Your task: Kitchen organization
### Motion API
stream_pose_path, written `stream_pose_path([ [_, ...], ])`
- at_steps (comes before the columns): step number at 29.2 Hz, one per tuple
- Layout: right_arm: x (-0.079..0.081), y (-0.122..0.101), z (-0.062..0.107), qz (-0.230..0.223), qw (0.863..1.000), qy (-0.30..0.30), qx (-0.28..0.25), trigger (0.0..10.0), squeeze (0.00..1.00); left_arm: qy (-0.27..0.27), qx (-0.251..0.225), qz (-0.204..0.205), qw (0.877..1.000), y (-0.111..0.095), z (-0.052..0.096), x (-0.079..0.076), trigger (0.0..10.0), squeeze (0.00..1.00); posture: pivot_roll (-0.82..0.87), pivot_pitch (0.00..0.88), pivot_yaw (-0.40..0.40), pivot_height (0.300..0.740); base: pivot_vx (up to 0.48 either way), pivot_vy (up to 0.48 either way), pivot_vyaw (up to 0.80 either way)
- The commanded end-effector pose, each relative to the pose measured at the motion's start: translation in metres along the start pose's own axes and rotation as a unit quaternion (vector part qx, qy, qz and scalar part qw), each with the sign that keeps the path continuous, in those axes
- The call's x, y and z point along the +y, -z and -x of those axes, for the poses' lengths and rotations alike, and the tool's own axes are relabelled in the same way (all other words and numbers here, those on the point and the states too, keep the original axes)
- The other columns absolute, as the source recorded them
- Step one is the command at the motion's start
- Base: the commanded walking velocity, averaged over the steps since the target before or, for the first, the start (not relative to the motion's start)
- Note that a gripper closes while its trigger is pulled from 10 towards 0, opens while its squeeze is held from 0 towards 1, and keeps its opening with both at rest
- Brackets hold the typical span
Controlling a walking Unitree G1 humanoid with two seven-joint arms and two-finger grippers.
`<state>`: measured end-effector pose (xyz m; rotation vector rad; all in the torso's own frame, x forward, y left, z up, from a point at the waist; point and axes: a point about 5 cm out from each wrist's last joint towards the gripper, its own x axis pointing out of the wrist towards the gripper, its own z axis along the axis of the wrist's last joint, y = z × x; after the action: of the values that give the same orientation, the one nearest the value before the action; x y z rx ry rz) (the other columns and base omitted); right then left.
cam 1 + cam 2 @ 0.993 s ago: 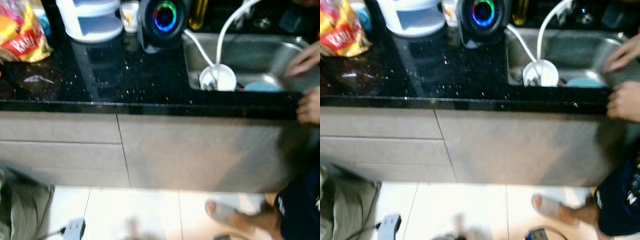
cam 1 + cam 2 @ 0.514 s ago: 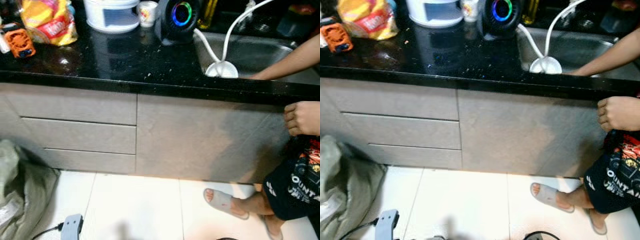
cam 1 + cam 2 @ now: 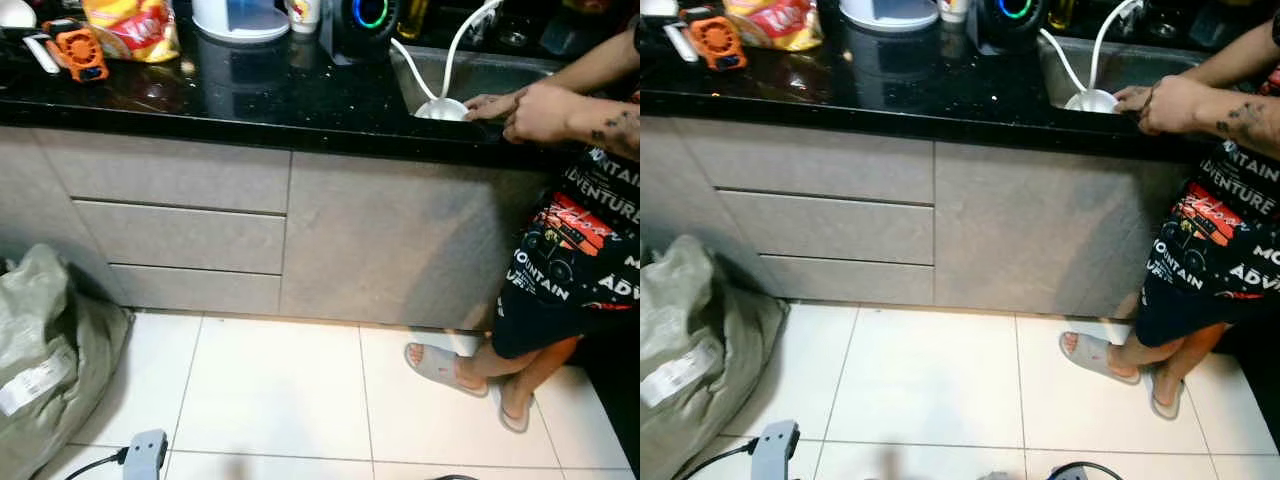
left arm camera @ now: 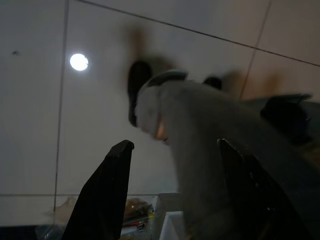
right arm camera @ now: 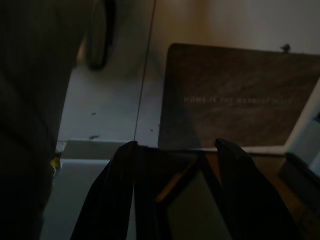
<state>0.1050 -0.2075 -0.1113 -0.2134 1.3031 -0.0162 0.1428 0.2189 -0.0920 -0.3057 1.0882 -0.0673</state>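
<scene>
From the head camera I looked down on a black tabletop (image 3: 250, 95) running over grey drawers (image 3: 180, 235) and a plain cabinet door (image 3: 390, 240). At the far left of the tabletop lay an orange tool (image 3: 78, 50), touching or just beside a yellow and red snack bag (image 3: 135, 22). Further along stood a white appliance (image 3: 240, 15), a small cup (image 3: 304, 13) and a dark speaker with a glowing ring (image 3: 368, 15).

The sink (image 3: 470, 72) was sunk into the right end of the tabletop. A white bowl (image 3: 441, 108) sat at its near edge, with two white hoses (image 3: 455, 45) curving down to it. A person (image 3: 570, 230) in a black printed shirt stood at the right, both hands (image 3: 525, 105) over the sink's front rim, the fingers just beside the bowl. I could not tell whether they touched it. The person wore grey sandals (image 3: 440, 366) on the white tiled floor (image 3: 280, 400).

On the floor at the left slumped a grey-green sack (image 3: 45, 350) with a white label. A small grey part of my own left arm, with a black cable, showed near the bottom edge.

The left claw (image 4: 172, 185) hung low over the tiles, its two black fingers spread apart with nothing between them; beyond it I saw a blurred pale shape and a round bright reflection. The right claw (image 5: 175, 187) was in dim light, fingers likewise parted and empty, above a dark brown mat (image 5: 235, 95) bearing faint lettering.
</scene>
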Motion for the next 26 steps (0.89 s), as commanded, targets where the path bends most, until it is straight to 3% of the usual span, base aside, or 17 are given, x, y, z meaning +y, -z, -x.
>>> stream_pose_path([
  [1, -0.001, 0.008, 0.000, -0.007, 1.000, 0.002, 0.011, 10.0, 0.00, -0.004, 0.019, -0.001, 1.000, 0.009, 0.001, 0.001, 10.0, 0.00, 0.09, 0.099, -0.029, 0.740, 0.000, 0.000, 0.00],
  [18, -0.003, 0.002, 0.000, 0.018, 1.000, 0.012, -0.002, 10.0, 0.00, -0.033, 0.006, -0.003, 0.999, 0.013, 0.001, 0.004, 10.0, 0.00, 0.07, 0.101, -0.020, 0.740, 0.000, 0.000, 0.00],
  [26, -0.001, -0.008, 0.000, 0.023, 0.999, 0.025, -0.029, 10.0, 0.00, -0.095, 0.019, -0.081, 0.992, 0.005, 0.001, 0.008, 10.0, 0.00, 0.06, 0.071, -0.016, 0.740, 0.000, 0.000, 0.00],
])
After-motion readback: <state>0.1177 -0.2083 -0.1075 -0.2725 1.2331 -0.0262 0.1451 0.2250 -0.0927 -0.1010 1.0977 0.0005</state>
